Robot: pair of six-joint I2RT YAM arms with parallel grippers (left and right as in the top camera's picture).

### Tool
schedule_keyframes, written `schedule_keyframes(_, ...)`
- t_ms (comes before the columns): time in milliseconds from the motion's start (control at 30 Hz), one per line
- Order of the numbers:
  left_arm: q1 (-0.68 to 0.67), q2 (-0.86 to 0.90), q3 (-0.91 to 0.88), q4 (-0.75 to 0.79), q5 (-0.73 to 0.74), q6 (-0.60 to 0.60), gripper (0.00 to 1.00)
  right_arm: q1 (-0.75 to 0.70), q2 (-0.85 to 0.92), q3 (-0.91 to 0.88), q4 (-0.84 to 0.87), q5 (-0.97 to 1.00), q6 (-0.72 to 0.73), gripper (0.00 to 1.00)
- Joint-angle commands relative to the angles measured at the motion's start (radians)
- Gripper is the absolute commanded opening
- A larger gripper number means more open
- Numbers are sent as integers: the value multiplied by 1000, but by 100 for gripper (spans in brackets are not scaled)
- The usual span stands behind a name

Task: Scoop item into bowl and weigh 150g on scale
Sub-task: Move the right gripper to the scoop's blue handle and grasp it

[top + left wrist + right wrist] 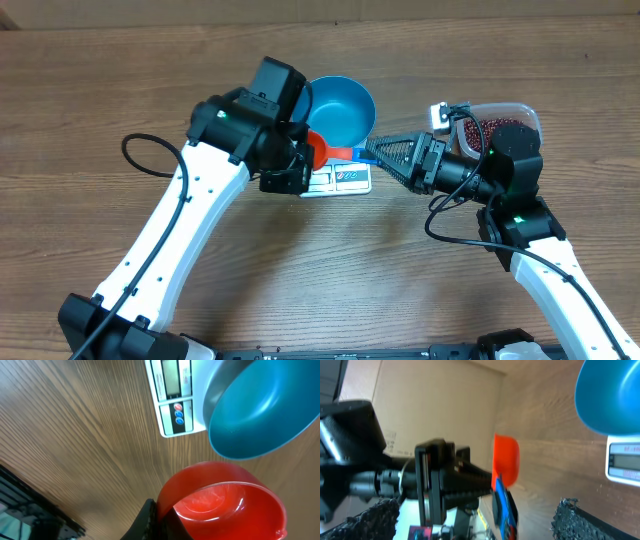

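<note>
Left hand is clamping shut on the red scoop at the cup end, holding it just beside the near rim of the bowl, which is sitting empty on the scale. Scoop cup is looking empty too in the left wrist view. Its blue handle is pointing away from the left hand toward the right hand, long axis running left-right across the bench. Right hand is standing wide apart, lined up with that axis; in the right wrist view the handle end is lying between its fingers, touching neither as far as can be told. Beans are sitting in the clear tub at far right, behind the right wrist, well apart from the scoop; right arm is the nearer one to them. Judging this as a handover: right hand is needing to close on the handle before left is letting go. Risk: scoop twisting if the grip is landing off-centre.
</note>
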Motion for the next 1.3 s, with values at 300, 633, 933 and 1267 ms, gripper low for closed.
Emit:
schedule_keyframes(300, -62, -24, 17, 58, 7, -145, 4, 4, -2, 19, 57, 58, 37, 92)
schedule_keyframes(633, -82, -24, 17, 135, 12, -144, 4, 4, -2, 19, 72, 79, 37, 73)
schedule_keyframes(933, -82, -24, 17, 136, 12, -144, 4, 4, -2, 19, 72, 82, 36, 44)
schedule_keyframes(1267, -99, -24, 17, 153, 12, -144, 4, 4, -2, 19, 72, 82, 33, 31)
